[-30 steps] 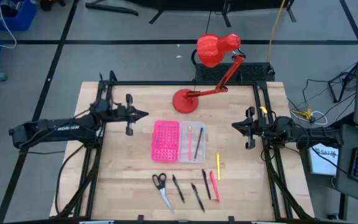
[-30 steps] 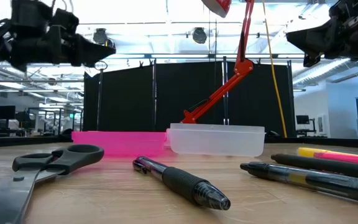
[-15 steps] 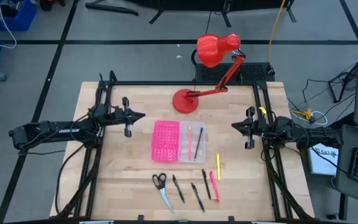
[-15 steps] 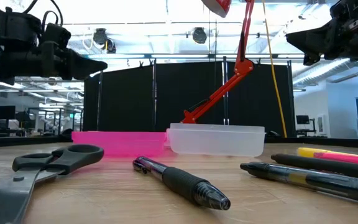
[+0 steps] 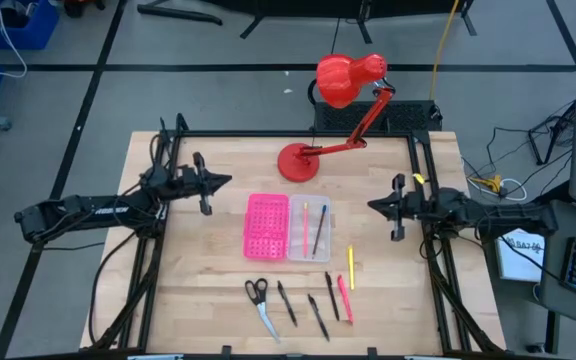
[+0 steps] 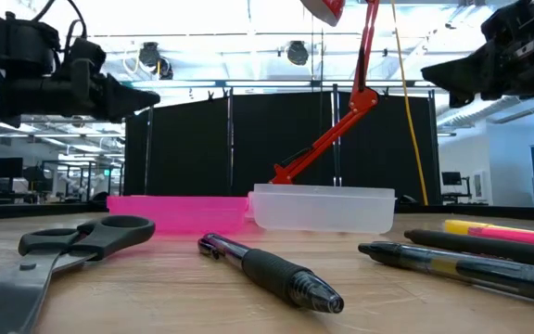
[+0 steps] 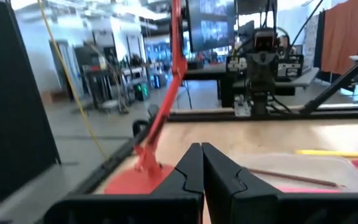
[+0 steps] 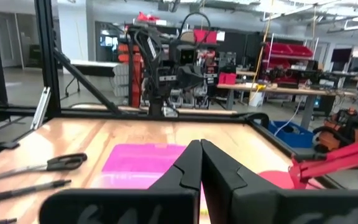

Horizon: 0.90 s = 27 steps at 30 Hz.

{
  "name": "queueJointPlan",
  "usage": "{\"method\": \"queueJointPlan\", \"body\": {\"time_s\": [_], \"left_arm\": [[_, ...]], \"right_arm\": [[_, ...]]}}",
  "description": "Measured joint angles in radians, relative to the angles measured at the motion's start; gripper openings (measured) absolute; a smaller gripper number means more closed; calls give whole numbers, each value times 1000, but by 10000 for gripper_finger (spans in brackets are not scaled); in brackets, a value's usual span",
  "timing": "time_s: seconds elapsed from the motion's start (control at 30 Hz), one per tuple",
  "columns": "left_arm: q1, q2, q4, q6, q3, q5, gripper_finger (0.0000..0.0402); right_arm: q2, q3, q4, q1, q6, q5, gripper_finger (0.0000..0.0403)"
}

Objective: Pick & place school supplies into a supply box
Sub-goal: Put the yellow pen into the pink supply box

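The supply box lies open at the table's middle: pink dotted lid [image 5: 266, 225] joined to the clear tray [image 5: 309, 248], which holds a pink pencil [image 5: 305, 220] and a dark brown pencil. Near the front edge lie the scissors [image 5: 259, 300], three black pens [image 5: 317, 315], a pink pen [image 5: 344, 298] and a yellow pencil [image 5: 350, 265]. My left gripper [image 5: 226, 181] hovers shut to the left of the box, above the table. My right gripper [image 5: 371, 205] hovers shut to the right of it. Both point at the box and hold nothing.
A red desk lamp stands behind the box, its base [image 5: 298, 162] on the table's far part and its head [image 5: 346, 78] beyond the far edge. Black frame rails [image 5: 420, 170] run along the table's sides. Bare wood lies between each gripper and the box.
My left gripper has drawn back a little toward the table's left edge and come down slightly, staying shut. My right gripper has crept a little toward the box. The box and supplies have stayed where they were.
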Motion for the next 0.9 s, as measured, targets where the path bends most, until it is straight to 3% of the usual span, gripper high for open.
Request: {"method": "queueJointPlan", "body": {"time_s": [0.3,0.63,0.77,0.9], "left_arm": [[-50,6,-144,-24,0,-58,3],[-309,7,-141,135,0,-172,2],[-430,-7,-113,178,0,-340,2],[-515,-65,-66,176,1,-348,2]], "right_arm": [[30,0,49,0,1,3,0],[30,0,106,0,27,2,0],[30,0,122,0,35,2,0],[30,0,122,0,61,0,0]]}}
